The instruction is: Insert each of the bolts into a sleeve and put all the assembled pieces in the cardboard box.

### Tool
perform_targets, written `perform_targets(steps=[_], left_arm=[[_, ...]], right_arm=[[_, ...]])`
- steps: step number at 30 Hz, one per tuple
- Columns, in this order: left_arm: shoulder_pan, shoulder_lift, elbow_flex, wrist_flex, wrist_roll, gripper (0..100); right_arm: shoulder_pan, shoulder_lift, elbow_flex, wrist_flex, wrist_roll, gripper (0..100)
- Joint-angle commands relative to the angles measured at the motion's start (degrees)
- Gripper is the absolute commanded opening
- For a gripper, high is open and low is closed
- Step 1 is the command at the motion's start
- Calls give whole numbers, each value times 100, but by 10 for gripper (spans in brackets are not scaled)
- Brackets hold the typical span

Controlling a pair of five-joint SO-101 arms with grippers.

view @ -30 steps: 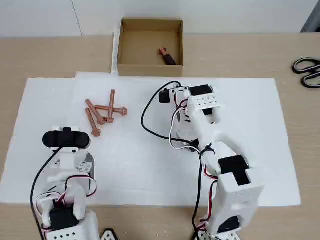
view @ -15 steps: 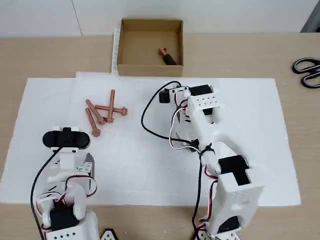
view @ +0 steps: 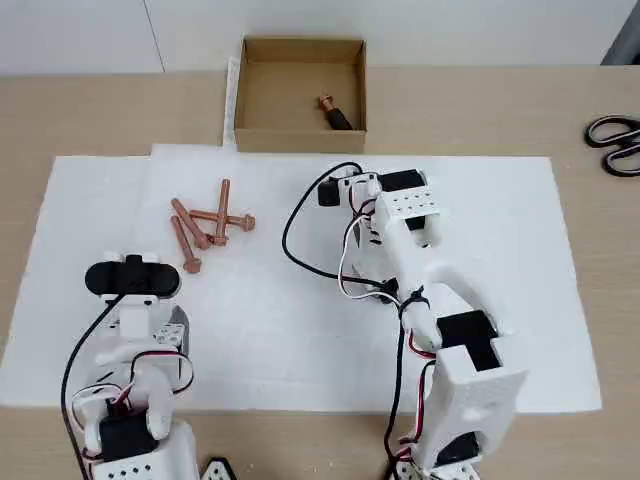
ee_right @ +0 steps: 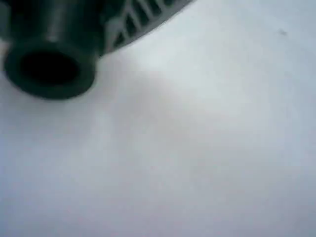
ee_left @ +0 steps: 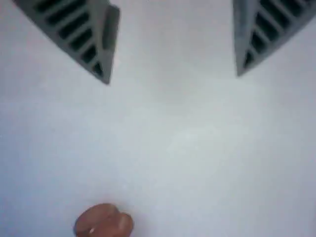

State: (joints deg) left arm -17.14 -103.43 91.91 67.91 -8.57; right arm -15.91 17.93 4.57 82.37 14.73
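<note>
High view | white sheet (view: pixel 270 330) on wooden table (view: pixel 100 110) | cardboard box (view: pixel 300 140) beyond sheet

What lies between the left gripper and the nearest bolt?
Only bare sheet. The left wrist view shows it: the open left gripper hangs above the sheet, and a bolt head lies apart from it.

White arms (view: pixel 420 260) w/ blk servos (view: pixel 468 330), blk cables (view: pixel 284 240), grey fingers (ee_left: pixel 74 29).
</note>
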Motion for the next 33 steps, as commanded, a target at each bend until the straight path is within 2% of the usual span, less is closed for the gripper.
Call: perform_targets(steps=[1, 21, 27, 33], left_arm=[[-9, -79, -13, 0, -44, 152], [-9, -79, -13, 0, -44, 152], [18, -79, -13, 0, -44, 152], [18, -79, -13, 0, -44, 152]], right_arm=[[-48, -286, -149, -84, -18, 4], [-48, -330, -211, -40, -9, 4], [-40, -1174, -756, 576, 220, 4], [-40, -1886, -826, 752, 316, 4]])
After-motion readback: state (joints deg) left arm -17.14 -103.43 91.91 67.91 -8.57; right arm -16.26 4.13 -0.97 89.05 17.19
